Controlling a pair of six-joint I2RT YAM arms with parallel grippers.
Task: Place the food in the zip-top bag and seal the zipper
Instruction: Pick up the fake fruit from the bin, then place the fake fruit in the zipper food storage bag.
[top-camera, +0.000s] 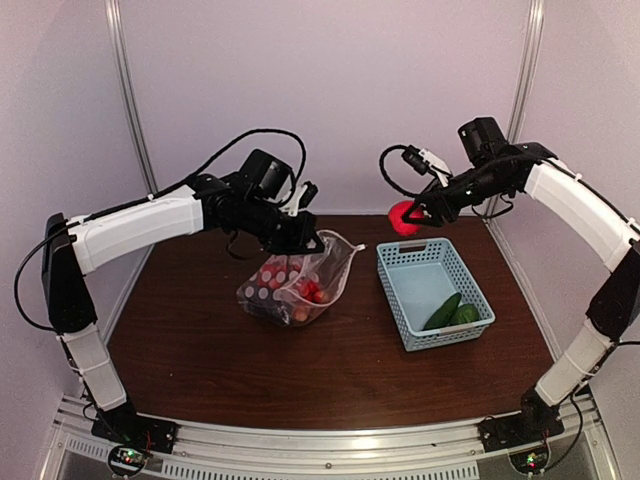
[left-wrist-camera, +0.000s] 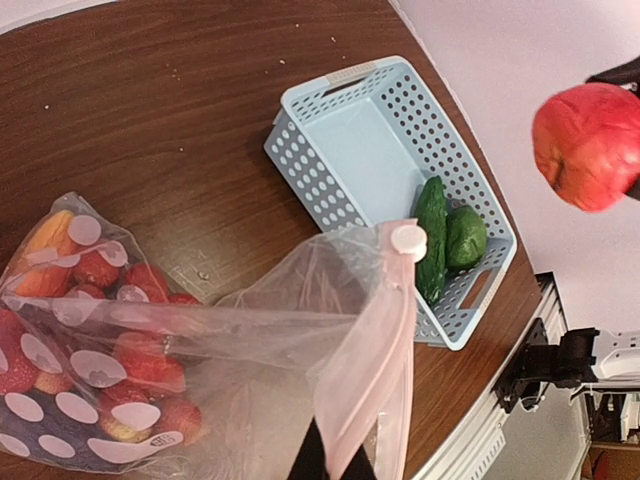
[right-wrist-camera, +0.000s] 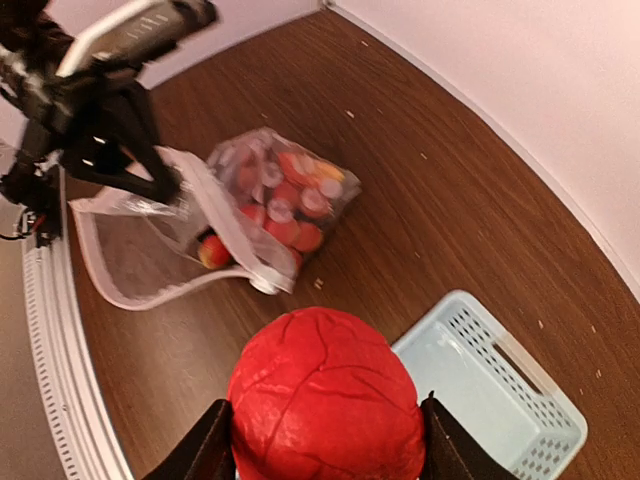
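The clear polka-dot zip-top bag (top-camera: 300, 285) lies mid-table with red pieces, an orange piece and a dark piece inside (left-wrist-camera: 90, 330). My left gripper (top-camera: 300, 240) is shut on its pale pink zipper strip (left-wrist-camera: 365, 370) and holds the mouth up and open; the white slider tab (left-wrist-camera: 408, 240) sits at the strip's end. My right gripper (top-camera: 415, 215) is shut on a red round toy fruit (right-wrist-camera: 325, 400) (left-wrist-camera: 588, 145), held in the air above the table between bag and basket. A green cucumber and a rounder green vegetable lie in the basket.
A light-blue mesh basket (top-camera: 415, 262) stands right of the bag, also in the left wrist view (left-wrist-camera: 350, 150) and the right wrist view (right-wrist-camera: 480, 380). Bare brown table lies in front of both. White walls close the back and sides.
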